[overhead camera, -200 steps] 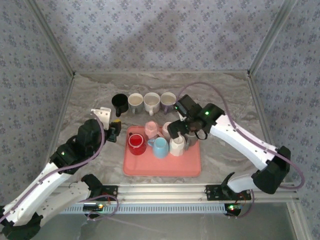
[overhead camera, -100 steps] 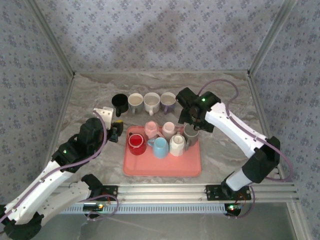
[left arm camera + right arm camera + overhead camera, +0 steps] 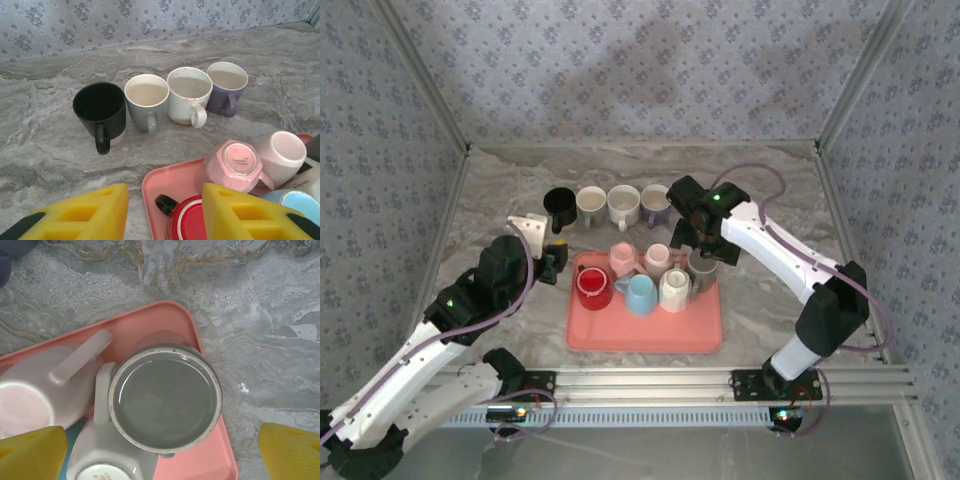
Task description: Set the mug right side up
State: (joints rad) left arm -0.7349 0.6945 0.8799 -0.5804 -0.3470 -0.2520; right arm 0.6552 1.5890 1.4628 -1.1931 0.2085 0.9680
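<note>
The grey mug [image 3: 165, 400] sits bottom up in the far right corner of the pink tray [image 3: 640, 335], just beside a white mug [image 3: 100, 460]. The right gripper [image 3: 702, 245] hangs straight over it, yellow fingers [image 3: 30, 452] spread wide and holding nothing. Off the tray's left edge, the left gripper [image 3: 164, 215] hovers, its fingers [image 3: 245, 215] partly apart and empty. Beyond the tray's far edge, upright mugs line the bench [image 3: 770, 190], from the black mug [image 3: 100, 107] to the purple mug [image 3: 227, 82].

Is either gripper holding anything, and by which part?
Nothing is held: the left gripper is open and empty, the right gripper open above the grey mug.
</note>
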